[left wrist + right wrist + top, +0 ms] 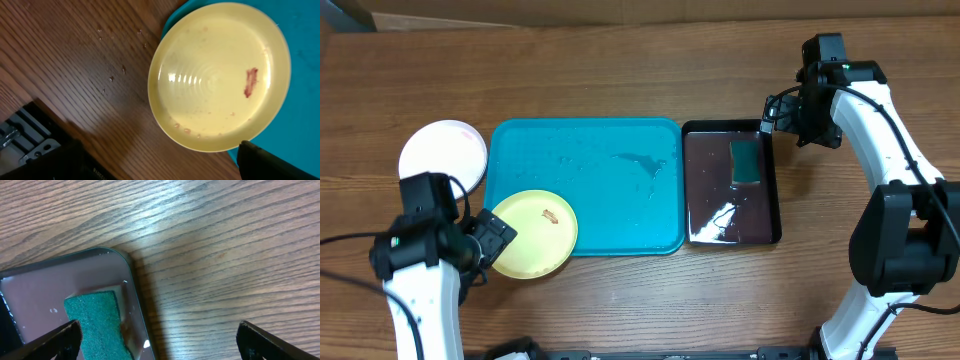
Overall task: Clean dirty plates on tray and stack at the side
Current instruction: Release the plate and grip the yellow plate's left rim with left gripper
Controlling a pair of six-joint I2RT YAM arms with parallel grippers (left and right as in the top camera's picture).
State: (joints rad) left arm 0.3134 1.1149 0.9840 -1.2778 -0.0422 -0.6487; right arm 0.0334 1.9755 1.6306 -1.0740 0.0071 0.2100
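The pale yellow plate lies half over the front left corner of the turquoise tray, with a red-brown smear on it. My left gripper is open at the plate's left rim, and in the left wrist view one finger sits just below the rim. The white plate lies on the table left of the tray. No mint plate shows. My right gripper is open and empty above the far right corner of the black tray, over bare wood.
A green sponge lies in the black tray's far right part and also shows in the right wrist view. The black tray is wet and glossy. Water drops lie on the turquoise tray and on the wood beside the yellow plate.
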